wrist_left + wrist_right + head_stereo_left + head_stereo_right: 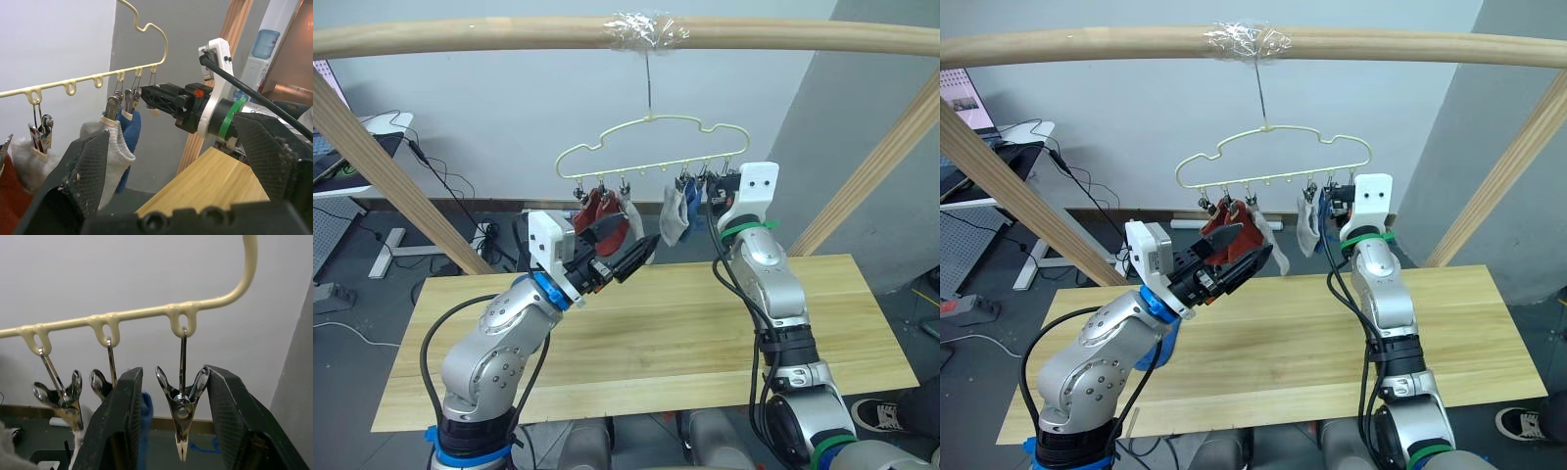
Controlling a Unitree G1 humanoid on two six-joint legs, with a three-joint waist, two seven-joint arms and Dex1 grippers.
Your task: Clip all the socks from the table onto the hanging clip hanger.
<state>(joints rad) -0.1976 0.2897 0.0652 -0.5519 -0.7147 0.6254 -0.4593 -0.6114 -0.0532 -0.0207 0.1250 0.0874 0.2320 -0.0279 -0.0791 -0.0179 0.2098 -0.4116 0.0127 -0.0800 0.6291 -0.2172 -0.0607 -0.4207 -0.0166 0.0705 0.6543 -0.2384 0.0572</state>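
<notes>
- Socks hang from the clip hanger (651, 147): you can see 2 rust-red socks (1239, 235) toward the left end, a grey sock (674, 217) and a blue sock (128, 134) toward the right.
- Your right gripper (176, 423) is raised to the hanger's right end, jaws spread either side of an empty metal clip (181, 409), gripping nothing.
- Your left gripper (625, 259) is held up just below the red socks, jaws wide apart and empty.
- Below, a blue sock lies on the table (685, 333), partly hidden behind your left arm.
</notes>
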